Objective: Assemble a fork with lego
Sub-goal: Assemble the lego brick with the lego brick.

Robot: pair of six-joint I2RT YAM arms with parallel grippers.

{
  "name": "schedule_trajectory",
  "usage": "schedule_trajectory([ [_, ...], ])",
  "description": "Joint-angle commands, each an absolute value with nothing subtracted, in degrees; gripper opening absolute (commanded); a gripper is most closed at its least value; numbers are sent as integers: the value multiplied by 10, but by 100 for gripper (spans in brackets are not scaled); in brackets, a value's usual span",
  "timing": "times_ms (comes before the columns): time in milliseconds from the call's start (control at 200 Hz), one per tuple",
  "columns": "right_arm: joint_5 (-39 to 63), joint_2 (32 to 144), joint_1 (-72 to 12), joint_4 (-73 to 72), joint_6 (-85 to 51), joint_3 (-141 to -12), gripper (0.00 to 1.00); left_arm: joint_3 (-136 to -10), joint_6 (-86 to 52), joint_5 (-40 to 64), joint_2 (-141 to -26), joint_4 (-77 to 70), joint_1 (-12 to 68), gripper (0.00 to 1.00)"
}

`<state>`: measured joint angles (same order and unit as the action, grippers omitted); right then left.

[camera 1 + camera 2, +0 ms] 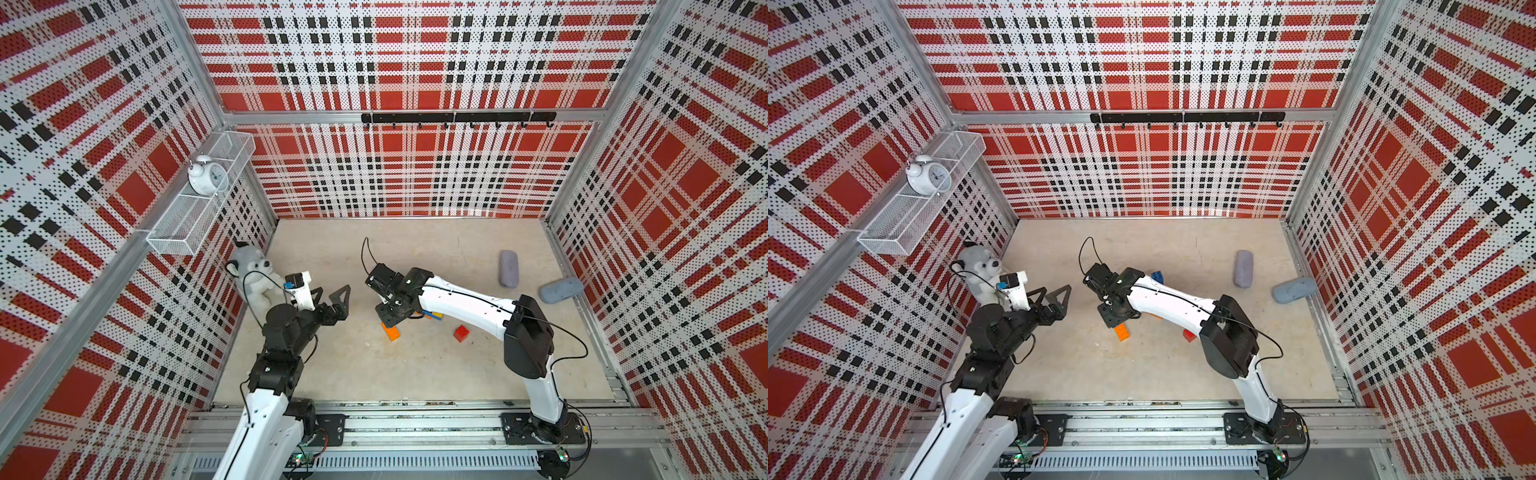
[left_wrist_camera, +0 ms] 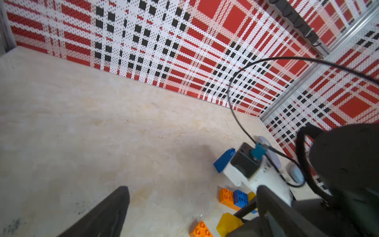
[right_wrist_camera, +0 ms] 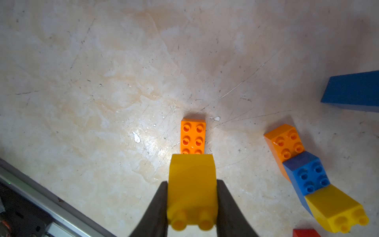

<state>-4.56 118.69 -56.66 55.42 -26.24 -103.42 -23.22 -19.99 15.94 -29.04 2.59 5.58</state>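
Lego bricks (image 2: pixel 226 196) are lying loose near the middle of the pale table (image 3: pixel 82 82) while the right gripper (image 3: pixel 192 183) is clamping a yellow brick (image 3: pixel 191 170) tightly between its two fingers, studs pointing back toward the wrist camera. That brick is hanging over the near end of a long orange brick (image 3: pixel 193 136) lying studs-up; whether the two are touching cannot be told. Just beside them, a joined row of orange, blue and yellow bricks (image 3: pixel 307 174) is resting on the table, with a long blue brick (image 3: pixel 352 90) and a red brick (image 1: pixel 461 333) close by. The left gripper (image 1: pixel 333 289) is hovering apart from the pile, jaws spread wide and gripping nothing, near a plush husky (image 1: pixel 249 270) sitting against the wall.
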Motion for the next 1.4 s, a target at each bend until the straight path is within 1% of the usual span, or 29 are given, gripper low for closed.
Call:
schedule_trajectory([
  [0,-48,1212,-572,553,-282,-1047,27,-208,-119,186,-226,20,56,98],
  [145,-61,1240,-577,559,-275,-1065,28,-189,-108,197,-185,17,57,99],
  [376,-62,1275,-582,572,-274,-1097,28,-207,-52,244,-197,39,58,98],
  [541,-61,1283,-583,575,-277,-1095,28,-229,-7,243,-210,79,59,98],
  [1072,-68,1312,-581,599,-267,-1108,29,-224,-7,235,-212,82,59,98],
  [1393,-43,1321,-569,613,-260,-1103,29,-224,-8,235,-220,80,60,98],
])
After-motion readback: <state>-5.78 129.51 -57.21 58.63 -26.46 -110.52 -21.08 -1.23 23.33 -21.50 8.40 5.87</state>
